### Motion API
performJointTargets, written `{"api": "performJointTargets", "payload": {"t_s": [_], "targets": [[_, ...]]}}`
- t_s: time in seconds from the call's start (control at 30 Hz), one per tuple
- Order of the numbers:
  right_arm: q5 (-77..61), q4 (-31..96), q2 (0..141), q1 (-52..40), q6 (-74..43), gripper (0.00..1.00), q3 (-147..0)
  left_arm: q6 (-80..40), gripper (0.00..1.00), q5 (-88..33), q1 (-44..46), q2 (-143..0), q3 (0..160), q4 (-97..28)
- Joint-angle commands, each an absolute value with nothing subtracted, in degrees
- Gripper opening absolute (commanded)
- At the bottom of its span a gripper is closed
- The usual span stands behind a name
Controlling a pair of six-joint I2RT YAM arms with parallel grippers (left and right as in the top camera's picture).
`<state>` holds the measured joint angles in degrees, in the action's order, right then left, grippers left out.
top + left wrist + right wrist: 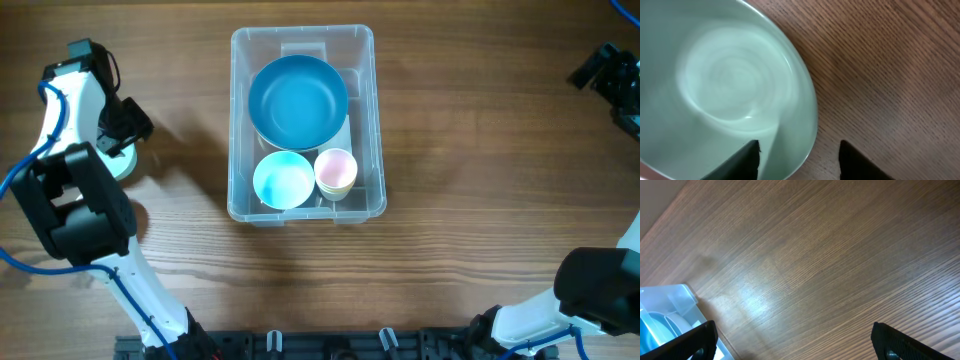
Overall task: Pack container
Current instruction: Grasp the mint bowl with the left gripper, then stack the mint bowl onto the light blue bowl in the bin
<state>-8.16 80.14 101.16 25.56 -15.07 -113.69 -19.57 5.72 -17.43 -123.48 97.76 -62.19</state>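
The container [238, 120], a large clear plastic bin, stands mid-table. It holds a big dark blue bowl [298, 100], a small light blue bowl [283, 180] and a pink cup [336, 170]. A pale green bowl [730, 80] sits on the table at the far left, partly hidden under the left arm in the overhead view [122, 164]. My left gripper [800, 156] is open and straddles that bowl's rim, one finger inside and one outside; it also shows in the overhead view [127, 132]. My right gripper [795, 340] is open wide and empty above bare table at the far right [610, 75].
The container's corner [675, 300] shows at the lower left of the right wrist view, partly behind the left-hand finger. The table is brown wood. Arm bases stand along the front edge, and blue cables run along the arms.
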Motion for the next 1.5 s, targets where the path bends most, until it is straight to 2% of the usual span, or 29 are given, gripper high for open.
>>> {"api": "performJointTargets", "payload": {"t_s": [0.0,0.07,0.13,0.2,0.23,0.4,0.6,0.73,0.83,0.97,1.07,1.47], "targets": [[-9.1,80.05,101.69,25.56,-14.85,1.0,-113.51,-19.73,0.38,5.87,-17.54,-124.95,97.47,-62.11],[-9.1,80.05,101.69,25.56,-14.81,0.99,-113.51,-19.75,0.38,5.87,-17.54,-125.43,96.64,-62.08],[-9.1,80.07,101.69,25.56,-14.83,1.0,-113.51,-19.75,0.31,5.87,-17.54,-125.58,94.89,-61.12],[-9.1,80.05,101.69,25.56,-14.83,0.99,-113.51,-19.75,0.05,5.87,-17.54,-125.58,94.45,-60.77],[-9.1,80.05,101.69,25.56,-14.85,1.0,-113.51,-19.73,0.04,5.87,-17.54,-125.56,94.52,-60.8],[-9.1,80.07,101.69,25.56,-14.85,1.0,-113.51,-19.7,0.04,5.89,-16.99,-123.15,95.92,-61.65],[-9.1,80.16,101.69,25.56,-14.94,1.0,-113.51,-16.67,0.04,5.82,-11.7,-113.51,107.7,-68.58],[-9.13,80.18,101.69,25.56,-14.96,0.99,-113.51,-13.69,0.04,5.82,-1.3,-103.66,112.01,-72.42],[-9.13,80.18,101.69,25.56,-14.98,0.99,-113.51,-13.74,0.04,5.8,10.96,-98.17,112.01,-77.47],[-9.13,80.2,101.69,25.56,-14.98,0.99,-113.51,-14.17,0.04,5.82,25.89,-98.94,111.72,-85.89],[-9.13,80.23,101.69,25.56,-15.0,0.99,-113.51,-17.12,0.04,5.8,30.85,-100.09,109.54,-86.85],[-9.56,80.38,101.69,25.56,-14.96,0.99,-113.51,-19.97,0.04,1.26,34.3,-100.16,89.62,-73.36]]}}
